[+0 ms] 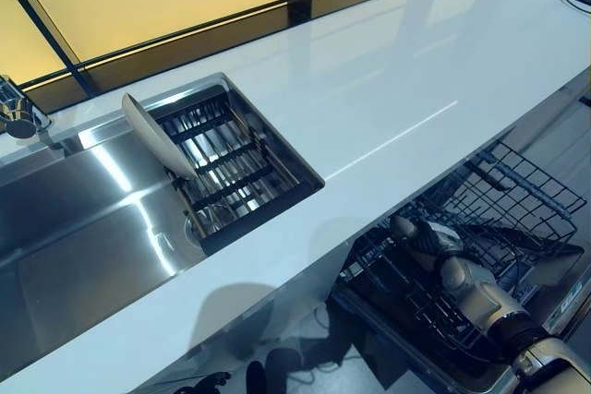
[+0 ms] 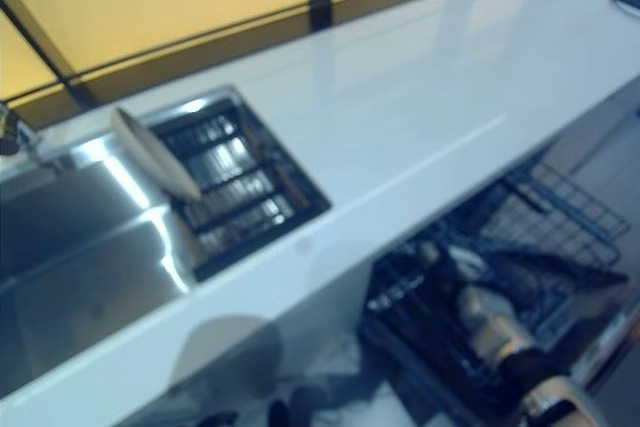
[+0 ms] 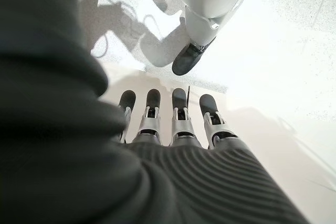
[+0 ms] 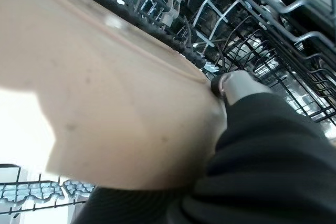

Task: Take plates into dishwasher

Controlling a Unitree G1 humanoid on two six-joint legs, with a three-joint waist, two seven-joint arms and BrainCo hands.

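A beige plate point(image 4: 105, 103) fills the right wrist view. My right hand point(image 1: 427, 242) holds it by the rim, thumb point(image 4: 236, 85) pressed against its edge, low inside the pulled-out dishwasher rack point(image 1: 517, 191), whose black wire tines stand just past the plate. In the eye views that plate is hidden by the hand and the rack. A second pale plate point(image 1: 157, 136) stands on edge, leaning, in the drying rack point(image 1: 235, 173) set in the sink. My left hand point(image 3: 178, 124) appears only in its wrist view, fingers straight, hanging over the floor and holding nothing.
A long white countertop point(image 1: 416, 71) runs above the dishwasher, its front edge overhanging the rack. The steel sink point(image 1: 74, 228) lies at the left with a faucet point(image 1: 18, 113) at its back corner. Yellow-lit windows back the counter.
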